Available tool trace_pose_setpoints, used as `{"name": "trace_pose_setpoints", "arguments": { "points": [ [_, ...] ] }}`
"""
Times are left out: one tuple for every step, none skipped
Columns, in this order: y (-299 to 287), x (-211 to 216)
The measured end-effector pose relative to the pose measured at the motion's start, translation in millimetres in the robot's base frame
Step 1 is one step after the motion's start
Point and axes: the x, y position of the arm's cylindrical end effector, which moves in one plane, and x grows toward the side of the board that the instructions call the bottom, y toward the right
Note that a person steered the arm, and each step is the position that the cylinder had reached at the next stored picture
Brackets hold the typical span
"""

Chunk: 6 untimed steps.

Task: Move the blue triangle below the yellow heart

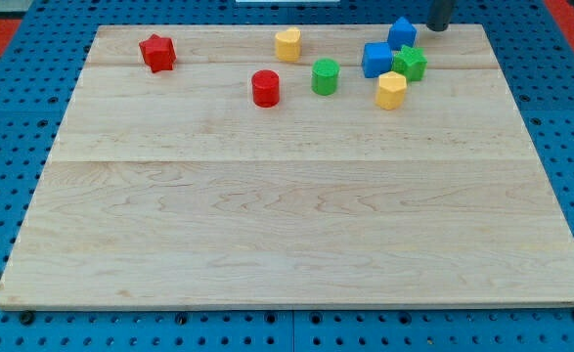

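The blue triangle point(401, 32) sits near the view's top right of the wooden board point(287, 225). The yellow heart point(287, 44) lies near the top edge at the centre, well to the triangle's left. My tip point(439, 28) shows at the top edge as a dark rod end, just to the right of the blue triangle with a small gap between them. Only the rod's lowest part is in view.
A blue cube point(375, 60), a green star point(410, 64) and a yellow hexagon point(391, 90) cluster just below the blue triangle. A green cylinder point(325, 76) and a red cylinder point(265, 88) lie below the yellow heart. A red star point(156, 52) sits at the top left.
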Motion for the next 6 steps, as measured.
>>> {"name": "trace_pose_setpoints", "arguments": {
  "points": [
    [-59.4,21.7],
    [-91.2,44.8],
    [-72.6,35.4],
    [-78.5,45.9],
    [-176.6,61.7],
    [-144.7,48.5]
  ]
}}
